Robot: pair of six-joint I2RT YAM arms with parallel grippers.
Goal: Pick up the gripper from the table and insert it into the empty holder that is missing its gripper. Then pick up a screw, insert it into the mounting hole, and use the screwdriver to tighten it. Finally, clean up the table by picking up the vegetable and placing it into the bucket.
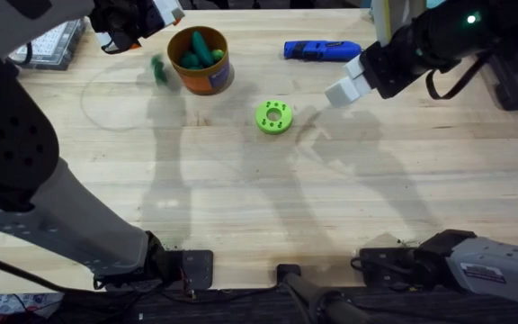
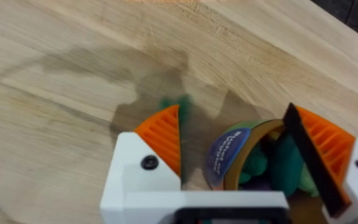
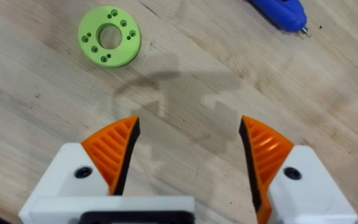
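At the counter's (image 1: 268,198) far left, on the clean-up step — left tool (image 2: 229,149) spread and empty beside the bucket (image 1: 200,61), a blurred dark-green vegetable (image 1: 158,70) just beside it, others inside; right tool (image 3: 188,152) also spread, empty — next, likely regrasping that stray piece.

workshop/lab | plank table (image 1: 349,207) | screwdriver (image 1: 322,49) | parts organizer (image 1: 50,45)
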